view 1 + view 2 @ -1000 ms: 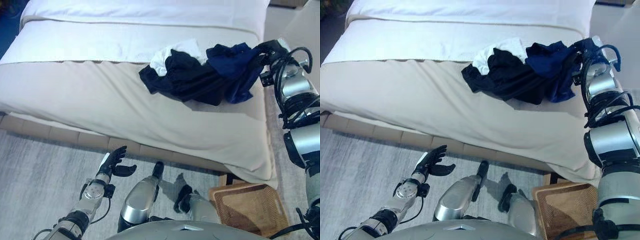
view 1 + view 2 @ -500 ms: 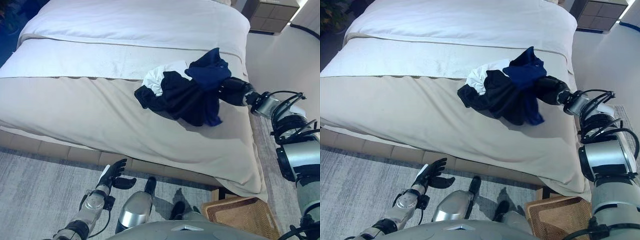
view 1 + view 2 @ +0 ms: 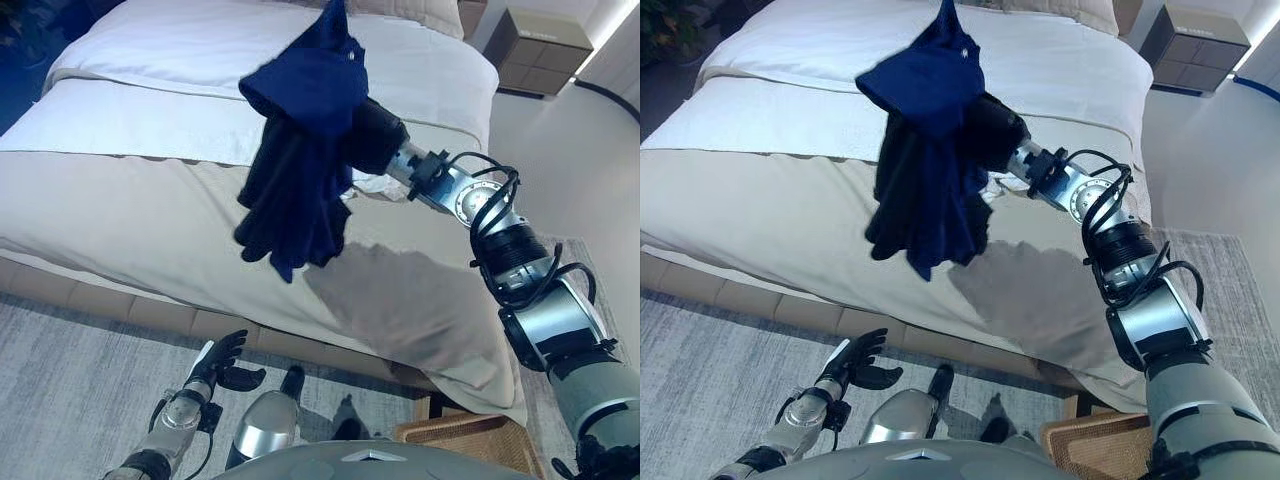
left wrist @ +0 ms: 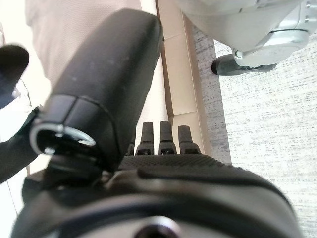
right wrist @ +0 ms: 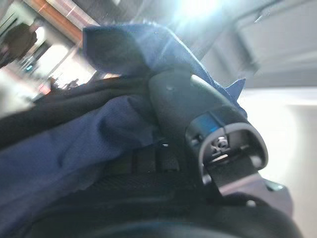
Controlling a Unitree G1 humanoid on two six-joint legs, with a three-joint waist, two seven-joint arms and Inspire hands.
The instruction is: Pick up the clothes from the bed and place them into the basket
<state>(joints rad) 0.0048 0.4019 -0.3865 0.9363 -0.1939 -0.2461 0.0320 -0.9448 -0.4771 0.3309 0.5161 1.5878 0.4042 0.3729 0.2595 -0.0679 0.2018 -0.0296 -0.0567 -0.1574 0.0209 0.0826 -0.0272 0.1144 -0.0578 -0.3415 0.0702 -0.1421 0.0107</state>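
My right hand [image 3: 372, 138] is shut on a bundle of clothes and holds it in the air above the bed [image 3: 130, 200]. A dark blue garment [image 3: 305, 85] sits on top and a black one [image 3: 290, 215] hangs below it, clear of the cover. In the right wrist view the thumb [image 5: 188, 104] presses into the blue cloth [image 5: 74, 148]. A bit of white cloth [image 3: 368, 185] lies on the bed behind the hand. The wicker basket [image 3: 470, 440] stands on the floor at the bed's near right corner. My left hand [image 3: 222, 362] is open, low by the bed's front edge.
The bed has a beige cover, a white sheet [image 3: 200, 50] and pillows [image 3: 420, 15] at the far end. A nightstand [image 3: 540, 50] stands at the far right. A grey rug [image 3: 70, 400] lies in front of the bed.
My right hand has lifted the blue and black clothes off the bed and swung them up and to the left. The camera has shifted. The left hand stays low.
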